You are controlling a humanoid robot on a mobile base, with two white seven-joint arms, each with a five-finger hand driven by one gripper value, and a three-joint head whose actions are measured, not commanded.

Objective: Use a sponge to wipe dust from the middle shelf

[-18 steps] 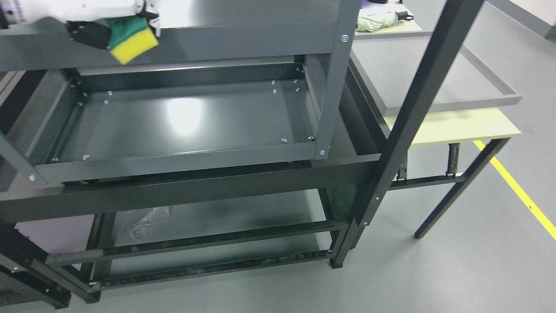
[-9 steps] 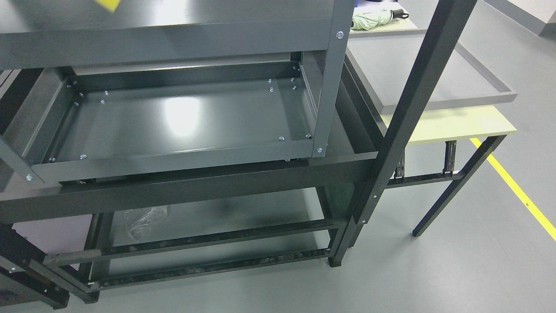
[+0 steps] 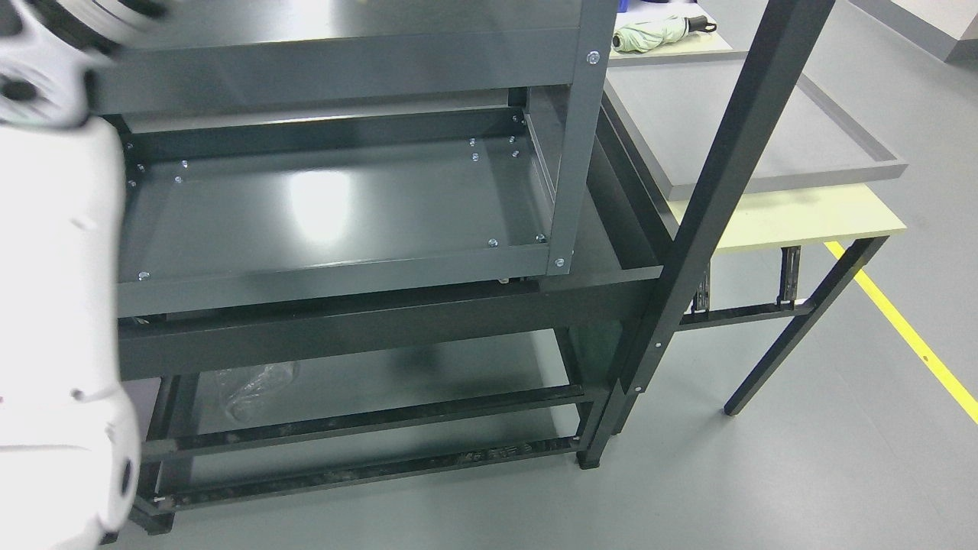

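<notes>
Approach step: left arm (image 3: pixel 57 305) fills frame edge, robot hand unseen, grip unknown; sponge must reach middle shelf (image 3: pixel 328 206).

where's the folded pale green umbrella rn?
In the head view, the folded pale green umbrella lies at the top edge right of centre, on the light tabletop behind the grey tray, just right of the dark metal shelf unit's upright.

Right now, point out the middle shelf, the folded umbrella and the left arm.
middle shelf (image 3: pixel 336 206): head view, bare floor of the tray.
folded umbrella (image 3: pixel 653 32): head view, pale green canopy.
left arm (image 3: pixel 53 305): head view, white casing, picture's left edge.
</notes>
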